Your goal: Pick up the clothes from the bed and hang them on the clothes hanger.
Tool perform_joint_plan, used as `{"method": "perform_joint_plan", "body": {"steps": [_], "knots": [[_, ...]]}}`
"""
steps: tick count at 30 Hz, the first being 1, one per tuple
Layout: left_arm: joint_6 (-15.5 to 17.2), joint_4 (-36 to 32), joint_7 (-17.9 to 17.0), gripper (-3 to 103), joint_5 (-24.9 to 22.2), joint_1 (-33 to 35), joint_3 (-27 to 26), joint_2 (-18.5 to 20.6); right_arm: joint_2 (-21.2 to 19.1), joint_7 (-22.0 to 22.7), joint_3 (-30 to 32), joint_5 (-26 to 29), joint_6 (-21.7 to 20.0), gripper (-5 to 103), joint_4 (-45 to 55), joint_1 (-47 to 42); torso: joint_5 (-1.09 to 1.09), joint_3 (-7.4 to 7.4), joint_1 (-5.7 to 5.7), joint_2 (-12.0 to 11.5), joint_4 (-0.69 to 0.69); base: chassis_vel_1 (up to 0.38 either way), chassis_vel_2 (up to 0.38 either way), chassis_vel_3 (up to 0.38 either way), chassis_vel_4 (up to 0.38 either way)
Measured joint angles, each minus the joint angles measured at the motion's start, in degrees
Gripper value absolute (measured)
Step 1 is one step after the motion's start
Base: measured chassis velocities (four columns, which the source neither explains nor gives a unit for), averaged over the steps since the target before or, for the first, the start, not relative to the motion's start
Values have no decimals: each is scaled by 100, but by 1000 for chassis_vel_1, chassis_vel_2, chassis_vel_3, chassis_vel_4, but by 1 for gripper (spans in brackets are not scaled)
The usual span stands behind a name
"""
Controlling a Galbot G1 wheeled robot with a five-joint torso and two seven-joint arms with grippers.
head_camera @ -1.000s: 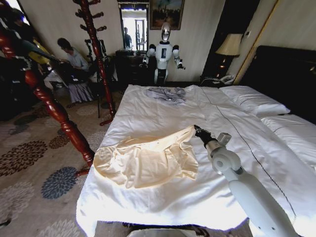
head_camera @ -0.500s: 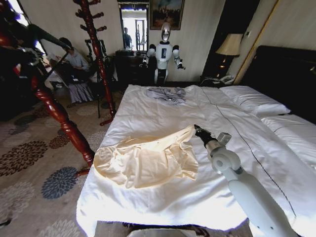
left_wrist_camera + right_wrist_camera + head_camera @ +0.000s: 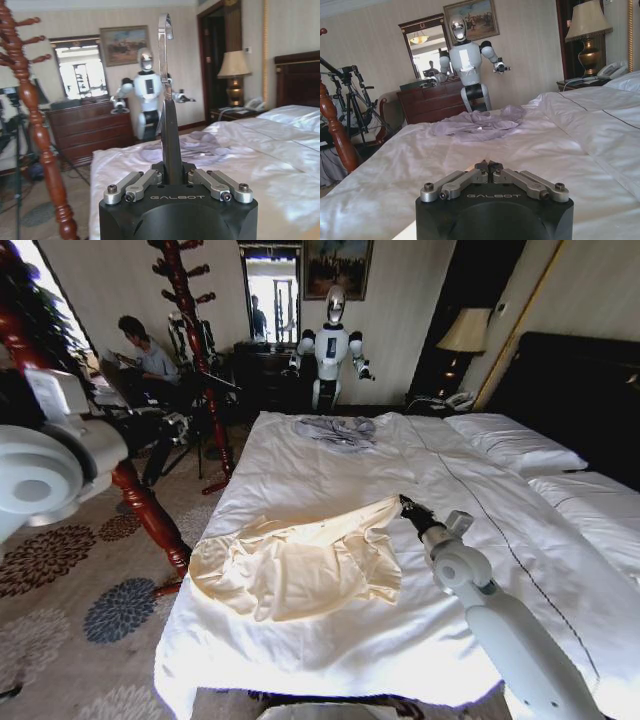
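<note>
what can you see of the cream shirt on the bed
The clothes are one pale cream-yellow garment of thin, soft-looking fabric, lying crumpled and partly spread near the foot of the bed, with folds across the middle. One corner is drawn out toward the right gripper, which is shut at that corner; a sliver of cream cloth shows at its fingertips.

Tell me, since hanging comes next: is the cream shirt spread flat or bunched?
Bunched: the cream shirt lies rumpled in folds on the bed, right end effector at its corner.

Cream-yellow clothes point(image 3: 295, 565) crumpled on white bed point(image 3: 330, 475), black clothes hanger point(image 3: 170, 140) upright, silvery hook up
</note>
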Motion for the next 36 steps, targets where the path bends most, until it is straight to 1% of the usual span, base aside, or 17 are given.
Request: {"method": "perform_joint_plan", "body": {"steps": [1,3,5,6,7,8,9,10,11,13,15,16,19,21,23,24,36], "knots": [[-304,65,537,16,332,309,-15,-58,-1,3,5,3,1,0,-3,-7,1,0,0,0,0,0,0,0,0],[-713,174,1260,16,768,736,-26,-149,15,17,16,8,2,0,-9,-8,0,0,0,0,0,0,0,0,0],[-900,280,1779,16,1140,1080,-20,-213,30,37,29,17,2,0,-17,-8,0,0,0,0,0,0,0,0,0],[-900,280,1779,16,1140,1080,-20,-213,30,37,29,17,2,0,-17,-8,0,0,0,0,0,0,0,0,0],[-984,322,1945,16,1291,1197,-1,-240,32,44,31,19,2,0,-22,-9,0,0,0,0,1,0,0,0,0],[-1139,394,2204,16,1560,1342,72,-305,34,49,35,20,2,0,-34,-17,0,0,0,0,2,0,0,0,0],[-1214,430,2298,16,1683,1380,126,-335,34,51,41,21,2,0,-37,-23,0,0,0,0,1,0,0,0,0],[-1214,430,2298,16,1683,1380,126,-335,34,51,41,21,2,0,-37,-23,0,0,0,0,1,0,0,0,0],[-1397,530,2482,16,1969,1417,322,-406,34,54,58,20,2,0,-51,-34,-1,0,0,0,0,0,0,0,0],[-1591,629,2699,16,2248,1424,565,-476,33,55,77,20,2,0,-71,-47,0,0,0,0,-1,0,0,0,0],[-1916,762,3146,16,2567,1423,910,-574,31,55,83,8,2,0,-110,-43,0,0,0,0,-1,0,0,0,0],[-1916,762,3146,16,2567,1423,910,-574,31,55,83,8,2,0,-110,-43,0,0,0,0,-1,0,0,0,0],[-2160,852,3585,16,2938,1421,1280,-660,56,57,80,-5,2,0,-169,21,0,0,0,0,0,0,0,0,0],[-2201,859,3630,16,3023,1419,1368,-682,67,58,77,-15,3,0,-192,42,0,0,0,0,0,0,0,0,0],[-2286,847,3630,16,3282,1371,1648,-752,85,57,52,-64,11,0,-261,98,0,0,0,0,-1,0,0,0,0],[-2294,820,3627,16,3316,1367,1721,-761,87,52,38,-85,14,0,-281,112,0,0,0,0,-1,0,0,0,0],[-2245,461,3703,16,3295,1537,2103,-804,96,15,-70,-207,34,0,-192,215,1,0,0,0,0,0,0,0,0]]}}
